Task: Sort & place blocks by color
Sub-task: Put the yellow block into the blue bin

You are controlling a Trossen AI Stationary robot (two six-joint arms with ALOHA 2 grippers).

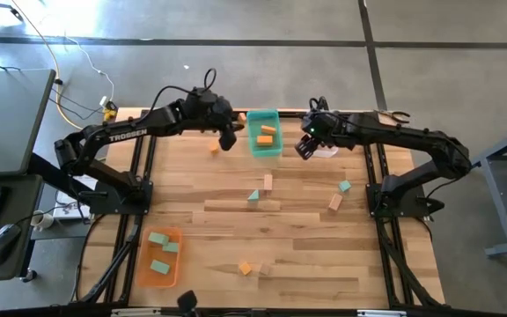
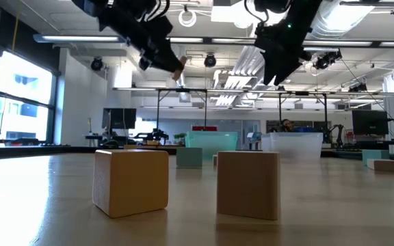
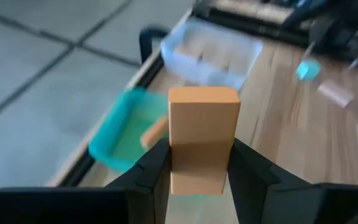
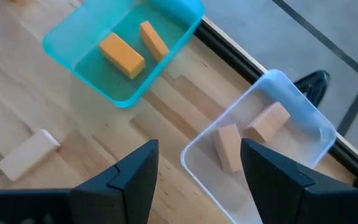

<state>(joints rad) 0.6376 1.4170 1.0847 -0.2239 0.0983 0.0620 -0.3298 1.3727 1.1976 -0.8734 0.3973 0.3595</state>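
Orange bin (image 1: 142,273), near-left corner, holds teal blocks. L gripper (image 1: 228,138) hangs just beside the teal bin (image 1: 252,145) at the far edge, jaws narrow, clamped on an orange block (image 3: 202,138). Step in hand, I'd say: carrying it to the teal bin, which already has two orange blocks (image 4: 122,55). Next: move over the bin, let go. R gripper (image 1: 304,148) about half open, empty, above the clear bin (image 4: 309,112) w/ two tan blocks (image 4: 268,122). Loose blocks (image 1: 253,196) remain mid-table.
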